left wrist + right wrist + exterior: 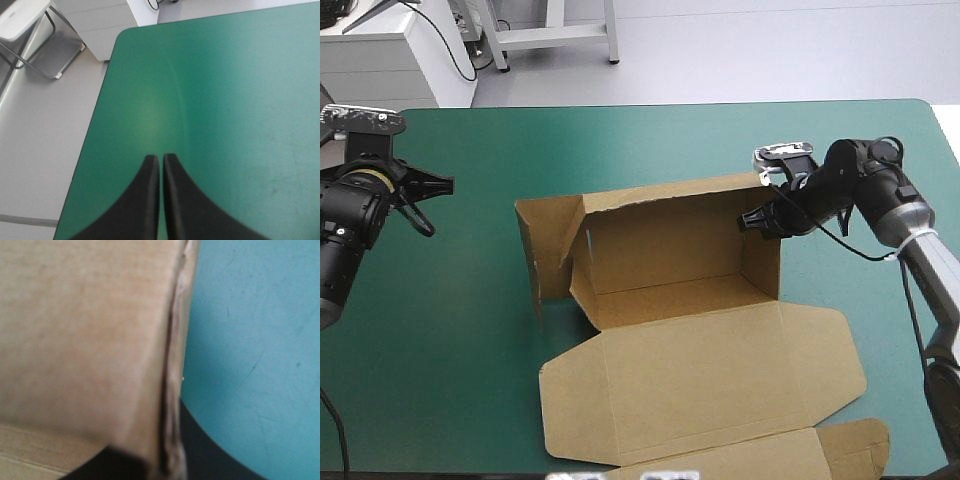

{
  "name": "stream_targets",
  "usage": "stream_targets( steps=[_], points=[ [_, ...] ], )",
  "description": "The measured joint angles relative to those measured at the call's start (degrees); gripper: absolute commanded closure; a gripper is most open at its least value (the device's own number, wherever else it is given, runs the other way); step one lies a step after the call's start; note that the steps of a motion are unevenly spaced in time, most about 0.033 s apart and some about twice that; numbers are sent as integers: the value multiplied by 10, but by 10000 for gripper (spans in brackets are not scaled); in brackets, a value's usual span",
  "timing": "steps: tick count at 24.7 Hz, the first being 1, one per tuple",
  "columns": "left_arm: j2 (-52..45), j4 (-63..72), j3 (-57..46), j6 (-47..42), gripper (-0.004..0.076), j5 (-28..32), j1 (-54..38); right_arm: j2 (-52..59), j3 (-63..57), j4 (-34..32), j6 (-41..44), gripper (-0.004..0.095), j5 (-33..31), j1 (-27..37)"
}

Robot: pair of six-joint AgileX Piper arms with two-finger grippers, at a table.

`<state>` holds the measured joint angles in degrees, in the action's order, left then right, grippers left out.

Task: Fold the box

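The brown box (670, 290) sits in the middle of the teal-green table (440, 330). Its walls are up and its lid (720, 370) lies flat. Its brown floor shows inside. The right gripper (752, 222) pinches the box's right wall. The left gripper (160, 157) is pressed closed, well away from the box.

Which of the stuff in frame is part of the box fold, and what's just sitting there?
In the job: box, walls partly raised, lid flat; right tool, shut on its right wall.
Idle: left tool, shut, over the teal-green cover, apart from the box.
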<state>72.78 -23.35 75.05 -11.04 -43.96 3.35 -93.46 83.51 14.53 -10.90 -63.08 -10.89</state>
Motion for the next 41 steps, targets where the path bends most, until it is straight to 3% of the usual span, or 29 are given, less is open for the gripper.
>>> stream_targets(
  steps=[5,9,11,15,22,26,38,41],
  points=[
    [0,52,0,45,715,-12,-17,-24,2,9,-11,853,79,-3],
    [1,81,0,64,715,-21,-17,-42,0,-18,-10,679,131,-21],
    [3,92,0,73,715,-25,-17,-47,-2,-47,-10,577,133,-34],
    [10,98,0,81,715,-40,-18,-52,15,-104,-10,504,109,-49],
    [11,97,0,95,715,-52,-18,-35,149,-133,1,506,-3,-50],
    [11,97,0,97,715,-64,-18,-34,165,-134,16,506,-61,-50],
    [11,117,0,97,715,-88,-18,-159,167,-110,65,506,-43,-50],
    [11,117,0,97,715,-96,-18,-177,167,-109,65,559,-25,-50]
  ],
)
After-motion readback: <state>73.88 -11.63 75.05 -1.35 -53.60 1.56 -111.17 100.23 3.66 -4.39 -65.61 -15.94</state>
